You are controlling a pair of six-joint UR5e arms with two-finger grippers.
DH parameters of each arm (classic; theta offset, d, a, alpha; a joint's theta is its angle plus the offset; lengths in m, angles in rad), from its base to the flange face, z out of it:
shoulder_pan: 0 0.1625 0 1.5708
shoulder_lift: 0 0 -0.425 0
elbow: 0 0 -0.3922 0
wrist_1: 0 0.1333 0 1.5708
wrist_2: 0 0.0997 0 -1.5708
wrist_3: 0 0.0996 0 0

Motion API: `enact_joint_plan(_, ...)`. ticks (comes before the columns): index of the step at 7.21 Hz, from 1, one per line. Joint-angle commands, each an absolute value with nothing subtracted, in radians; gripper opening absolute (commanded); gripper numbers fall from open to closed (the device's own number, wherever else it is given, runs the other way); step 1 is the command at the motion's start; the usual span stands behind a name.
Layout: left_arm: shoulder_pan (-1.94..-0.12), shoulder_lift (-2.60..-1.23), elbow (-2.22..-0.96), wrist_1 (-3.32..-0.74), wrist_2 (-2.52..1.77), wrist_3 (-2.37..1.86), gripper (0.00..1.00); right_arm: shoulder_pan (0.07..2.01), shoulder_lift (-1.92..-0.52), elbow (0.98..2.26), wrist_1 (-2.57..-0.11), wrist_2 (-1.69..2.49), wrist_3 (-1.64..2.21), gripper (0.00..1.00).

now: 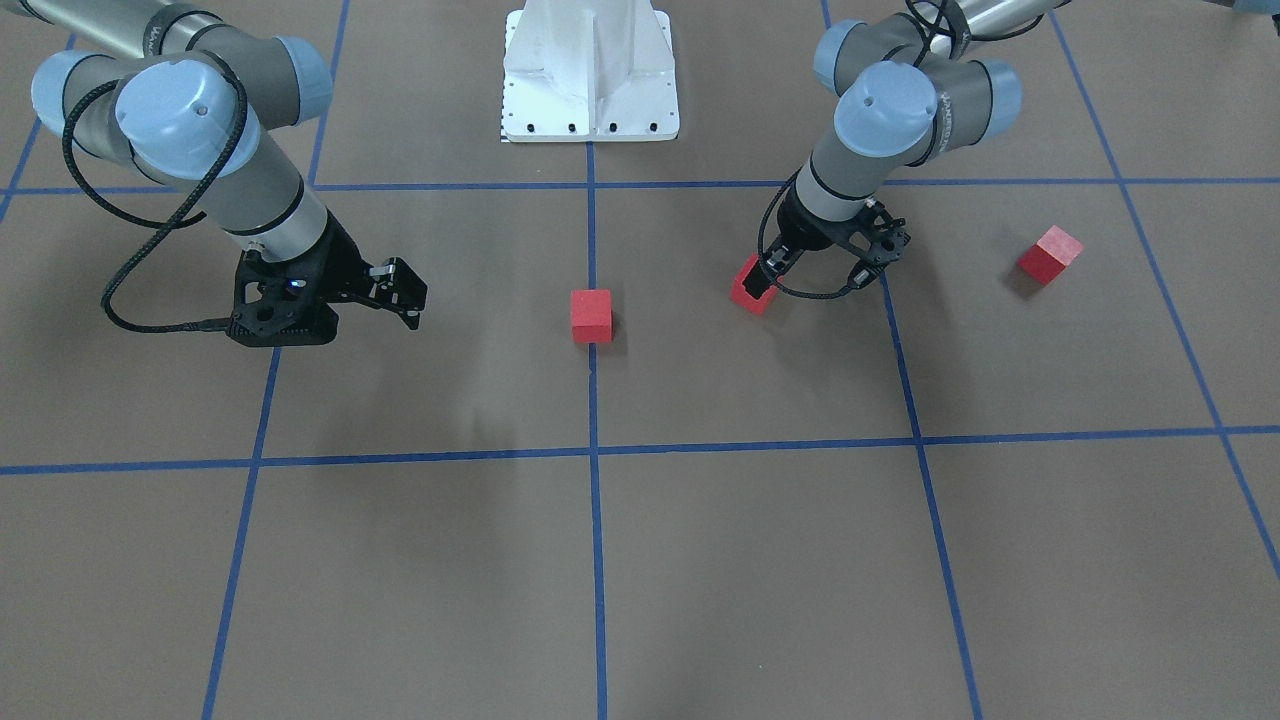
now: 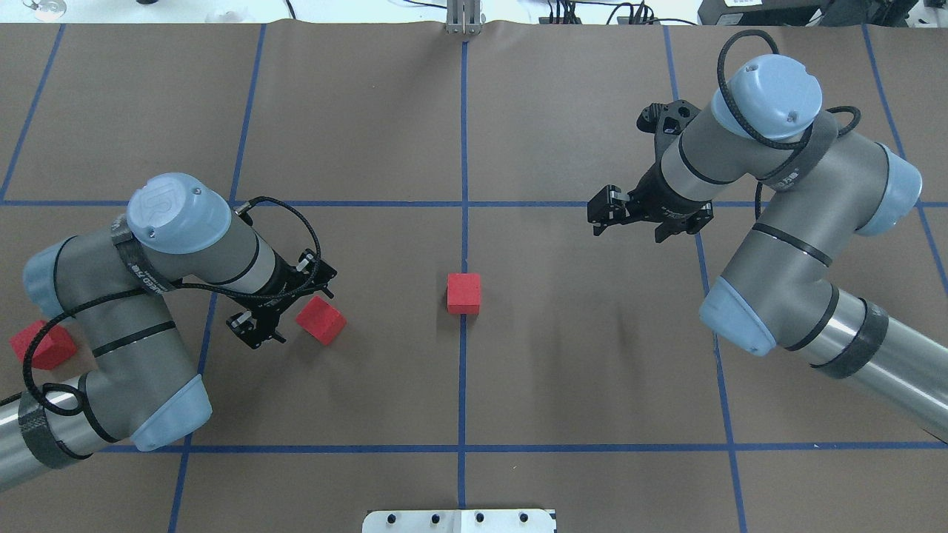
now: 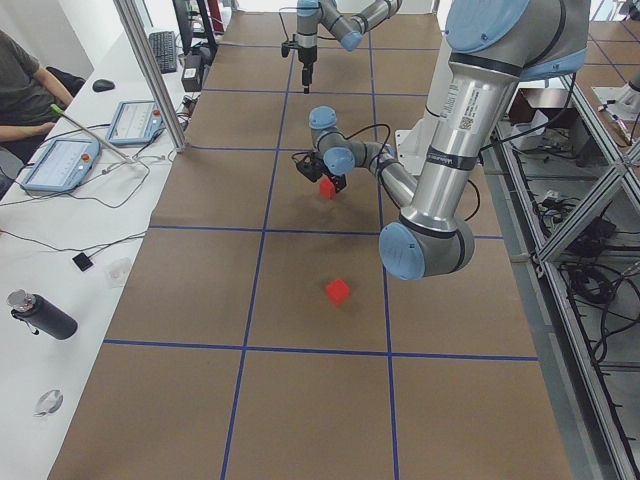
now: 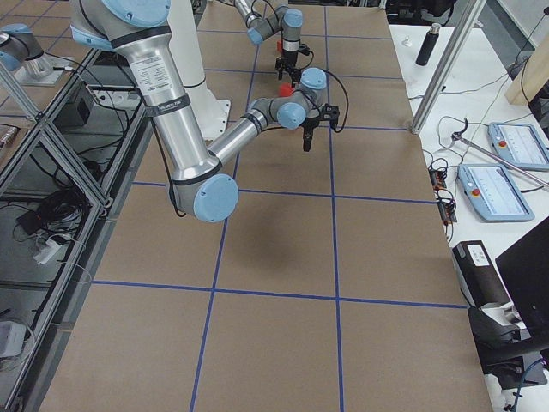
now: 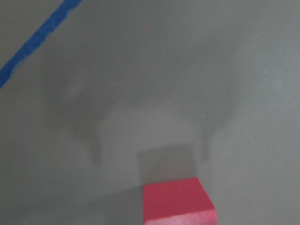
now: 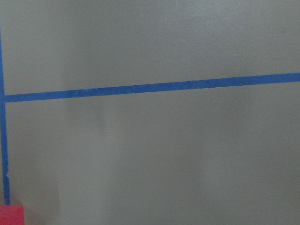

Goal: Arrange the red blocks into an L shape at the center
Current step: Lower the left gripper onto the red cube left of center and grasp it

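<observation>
Matt red blocks (image 2: 464, 293) on matt brown paper (image 2: 592, 370).

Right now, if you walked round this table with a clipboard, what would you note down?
Surface: brown table cover with a blue tape grid.
Job's things: three red blocks, all apart, no L shape yet. The centre block sits on the middle line, the second block is by the left gripper, and the third block is further out on that side.
Clutter: nothing seen.
Grippers: left gripper low at the second block, fingers apparently open. Right gripper open, empty.
Cables: black wrist cable looped on each arm, away from the blocks.
Surroundings: tablets, bottle, seated person.
</observation>
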State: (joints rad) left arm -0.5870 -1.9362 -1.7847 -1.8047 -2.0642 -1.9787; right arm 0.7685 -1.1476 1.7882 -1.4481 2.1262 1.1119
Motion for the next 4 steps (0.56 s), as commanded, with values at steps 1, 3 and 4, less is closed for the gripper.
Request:
enact_joint_plan(1, -0.584, -1.951, -1.782, -1.81, -2.062, -1.994, 1.0, 0.769, -1.15, 1.79, -1.448, 2.123, 1.114, 1.0)
enact_joint_plan(3, -0.58, -1.953, -1.766, -1.81, -2.062, -1.993, 1.0, 0.767, -1.155, 1.789, -1.448, 2.123, 1.114, 1.0)
enact_joint_plan(4, -0.578, -1.953, -1.757, -1.81, -2.062, -1.991, 0.99, 0.767, -1.155, 1.789, -1.448, 2.123, 1.114, 1.0)
